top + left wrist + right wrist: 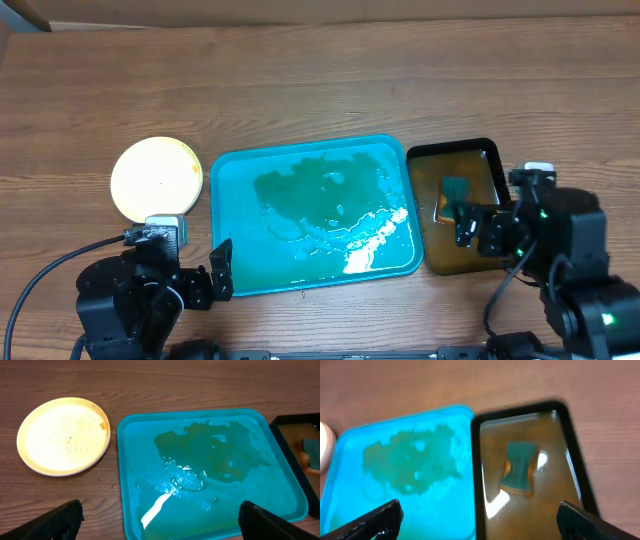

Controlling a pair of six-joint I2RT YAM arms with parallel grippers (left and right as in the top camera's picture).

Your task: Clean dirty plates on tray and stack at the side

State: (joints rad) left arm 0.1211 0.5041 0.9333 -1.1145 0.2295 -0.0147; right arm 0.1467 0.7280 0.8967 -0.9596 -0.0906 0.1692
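Nearest each wrist camera are the dark fingertips of its own claw. The left claw has its jaws spread wide with nothing between them and hangs high over the near edge of the tray. The right claw is just as wide apart and empty, above the black tray, where a sponge lies in brownish water. No plates are on the turquoise tray, only a murky puddle. The plates sit on the bench just beside the tray's left rim, and I cannot tell how many are stacked there. The work looks close to done, but the top plate shows faint brown specks and a smear near its rim, so the stack may not be truly clean. Two things could go wrong from here. A low sweep of the left claw could catch the tray's rim and slosh dirty water onto the bench, or nudge the stack. The right claw, dropping for the sponge, could tip brown water over the black tray's shallow wall.
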